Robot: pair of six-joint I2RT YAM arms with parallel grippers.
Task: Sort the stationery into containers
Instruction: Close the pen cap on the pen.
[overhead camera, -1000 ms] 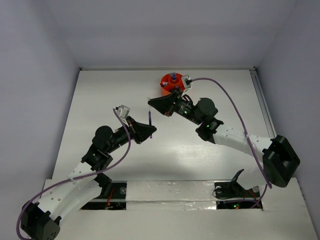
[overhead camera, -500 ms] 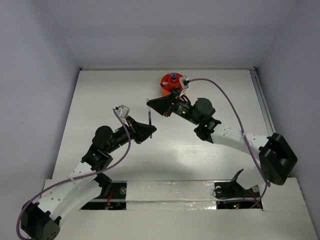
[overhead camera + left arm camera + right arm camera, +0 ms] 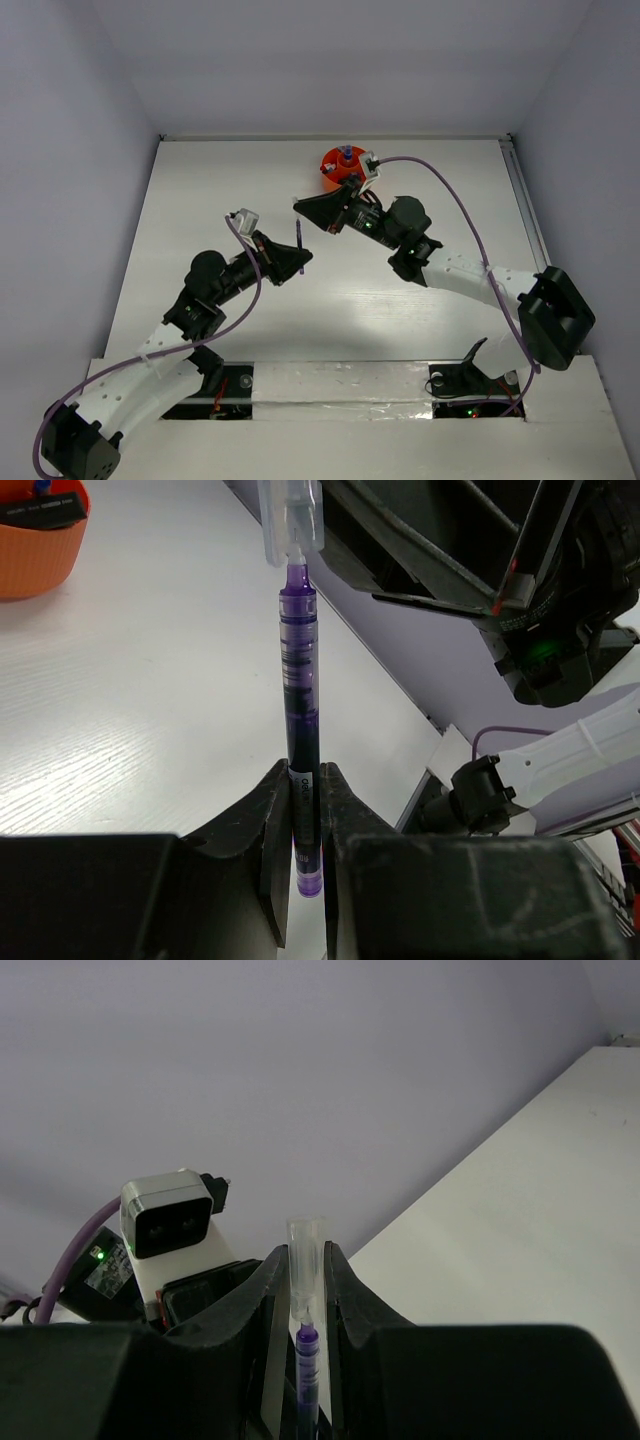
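A purple pen (image 3: 301,243) stands upright in the air over the middle of the table. My left gripper (image 3: 304,790) is shut on the pen's (image 3: 301,710) lower end. A clear cap (image 3: 293,520) sits on its top tip. My right gripper (image 3: 306,1260) is shut on that cap (image 3: 306,1245), with the purple barrel (image 3: 306,1360) hanging below between the fingers. From above, the right gripper (image 3: 300,206) is directly over the left gripper (image 3: 302,262). The orange container (image 3: 343,168) stands at the back of the table with several stationery items upright in it.
The orange tub (image 3: 35,535) is behind and to the right of the two grippers. The left wrist's camera housing (image 3: 165,1215) sits to the left of the right gripper. Grey walls enclose the white table (image 3: 200,200) on three sides.
The right arm has shifted slightly to the left. Both grips on the pen and cap are unchanged.
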